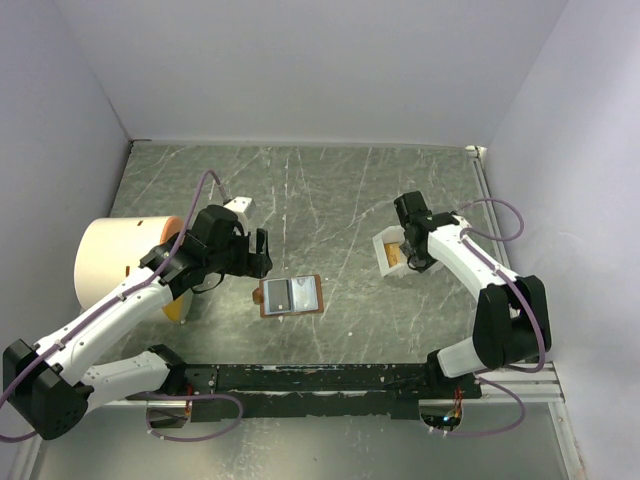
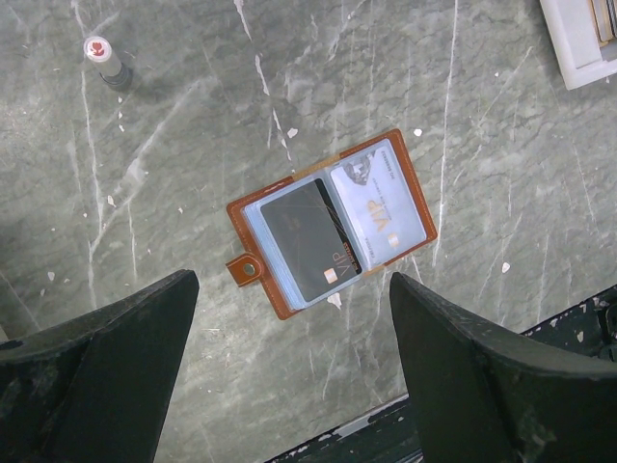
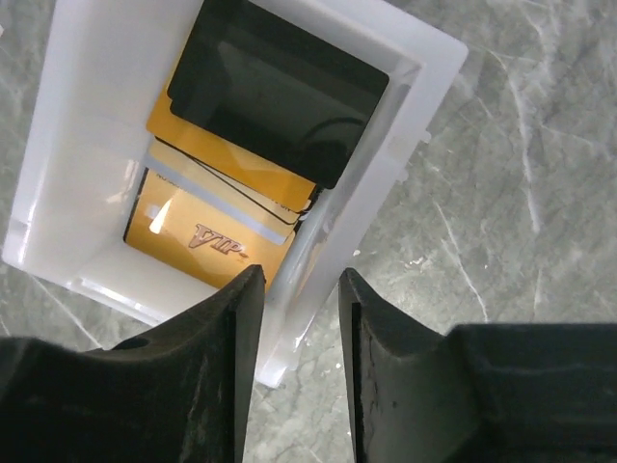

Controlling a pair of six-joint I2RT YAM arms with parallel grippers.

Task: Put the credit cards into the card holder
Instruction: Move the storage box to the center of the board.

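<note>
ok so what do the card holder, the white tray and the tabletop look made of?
Card holder: brown leather or imitation, matte, with a pale, metal-looking snap. The sleeves inside look like clear plastic, judging by the glare over the cards.
White tray: moulded plastic, smooth with a slight sheen.
Tabletop: grey marble pattern with white veins. It could be stone, laminate or film; I cannot tell which.

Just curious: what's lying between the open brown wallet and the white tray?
Nothing: in the top view, only bare marbled table separates the card holder from the white tray.
</note>
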